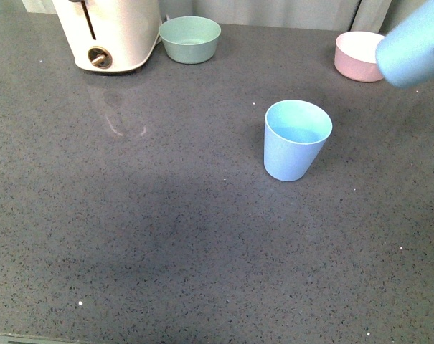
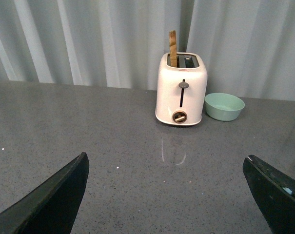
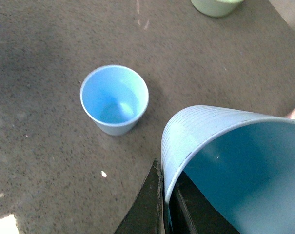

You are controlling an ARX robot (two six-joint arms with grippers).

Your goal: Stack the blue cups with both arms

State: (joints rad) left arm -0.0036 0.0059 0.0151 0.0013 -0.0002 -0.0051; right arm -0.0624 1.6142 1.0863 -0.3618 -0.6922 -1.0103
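On the counter (image 1: 130, 236) stands one blue cup (image 1: 297, 140); right pincer (image 3: 167, 195) clamps the other cup (image 1: 416, 46) aloft; left pincer (image 2: 165, 157) gapes.

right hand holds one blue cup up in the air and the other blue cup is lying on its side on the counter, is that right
Not quite: the second blue cup stands upright on the counter, mouth up, not on its side, as the front view shows. The right hand does hold the first blue cup in the air.

The lifted cup (image 1: 415, 49), in front of the pink bowl (image 1: 354, 56), is blurred and cut off by the picture's edge; the bowl's right side is hidden behind it.
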